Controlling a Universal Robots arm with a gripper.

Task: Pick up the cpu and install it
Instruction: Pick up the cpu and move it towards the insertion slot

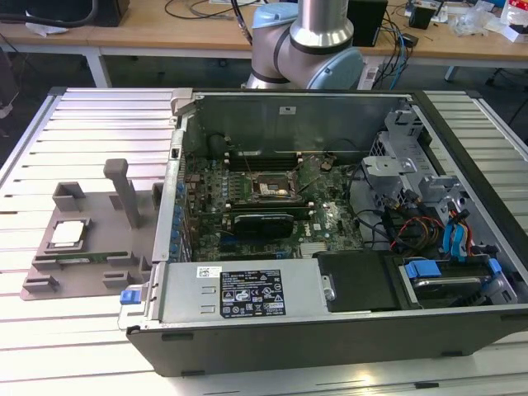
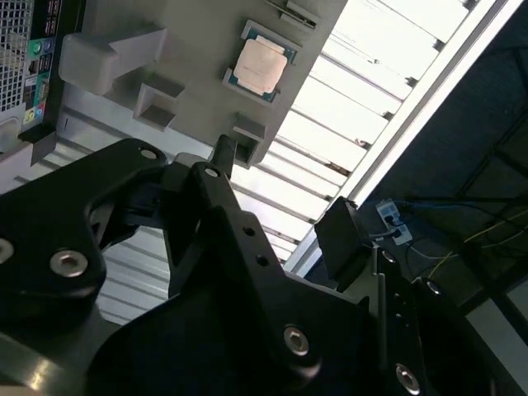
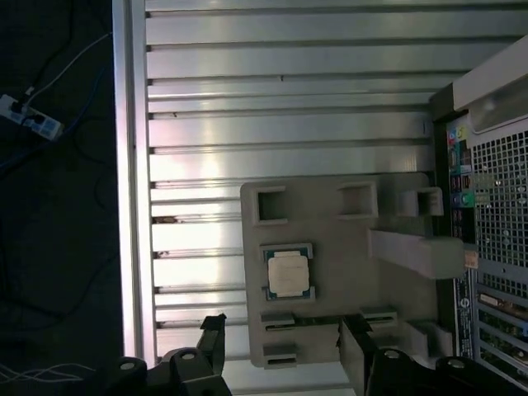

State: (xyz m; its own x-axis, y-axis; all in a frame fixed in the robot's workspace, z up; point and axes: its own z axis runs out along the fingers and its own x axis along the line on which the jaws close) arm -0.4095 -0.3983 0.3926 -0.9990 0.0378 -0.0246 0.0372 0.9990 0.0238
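The gripper (image 3: pixel 280 328) stands with its jaws spread wide and nothing held between them. In the first wrist view both fingertips (image 3: pixel 212 323) hang above the near edge of the grey fixture (image 3: pixel 330 223), apart from it. Just beyond the fingertips are the fixture's small raised blocks (image 3: pixel 279 320). Ahead of these, roughly on the centre line between the jaws, the cpu (image 3: pixel 289 275) lies flat in its square recess, untouched and clear of both fingers. It is not yet picked up. Further off to one side of the jaws stands the open computer case (image 1: pixel 330 330), with the motherboard socket (image 1: pixel 272 188) well apart from the gripper. Hazards, as judged from this position: a finger offset from the chip's edges could land on the recess rim or a raised block. An uneven grip could tilt the chip. A skewed chip could damage the socket contacts on seating.
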